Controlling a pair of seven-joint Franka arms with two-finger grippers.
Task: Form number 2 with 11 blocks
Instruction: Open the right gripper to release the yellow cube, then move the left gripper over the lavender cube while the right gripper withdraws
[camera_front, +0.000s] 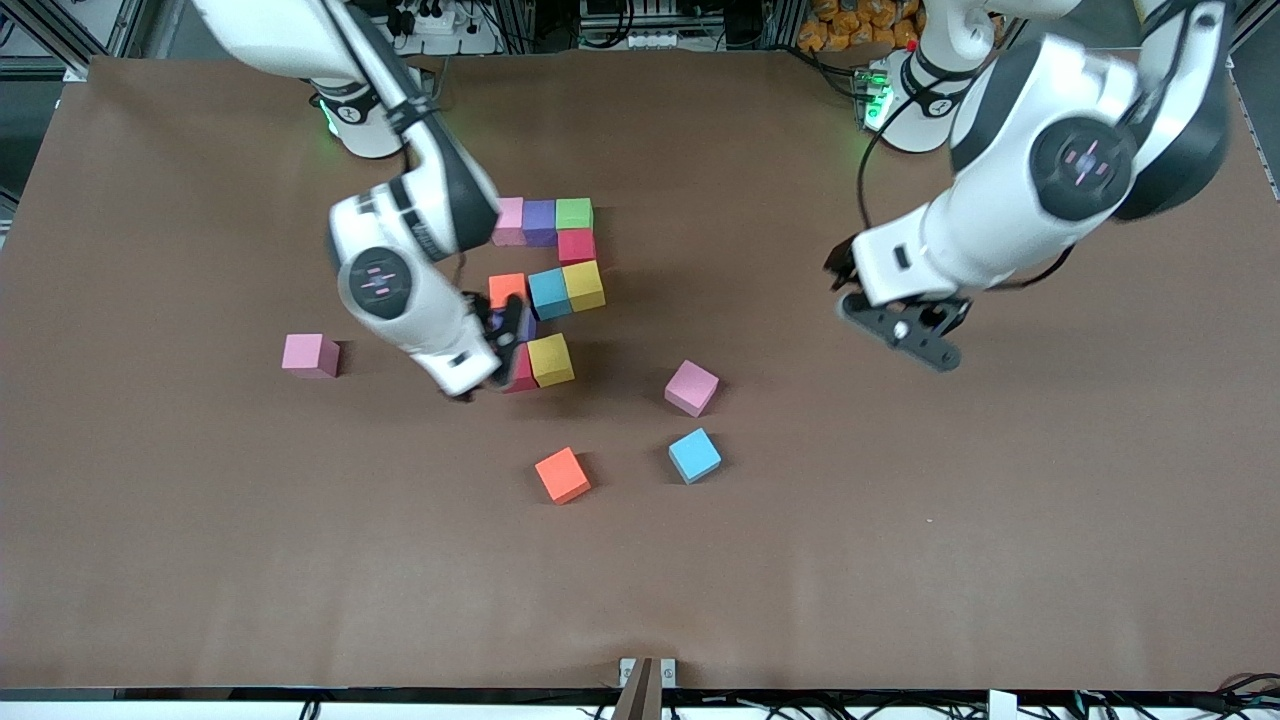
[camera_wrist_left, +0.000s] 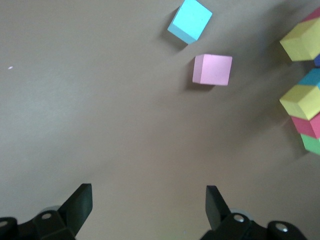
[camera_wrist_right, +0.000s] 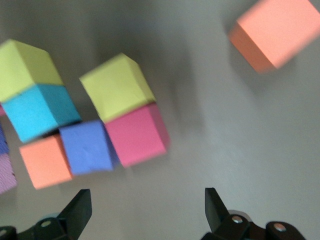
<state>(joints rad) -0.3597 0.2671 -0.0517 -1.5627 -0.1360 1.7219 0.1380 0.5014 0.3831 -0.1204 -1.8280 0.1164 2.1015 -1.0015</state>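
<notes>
Clearly light, squashy matte foam cubes (camera_front: 692, 387), best pinched on two flat faces; partial digit 2 of coloured cubes (camera_front: 545, 275) mid-desk, four loose cubes nearer the camera, right hand (camera_front: 500, 345) spread empty over it, left hand (camera_front: 905, 330) spread empty, moving.

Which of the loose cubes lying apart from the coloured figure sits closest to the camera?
The orange cube. It lies lowest in the front view, below the light blue cube and both loose pink cubes.
</notes>
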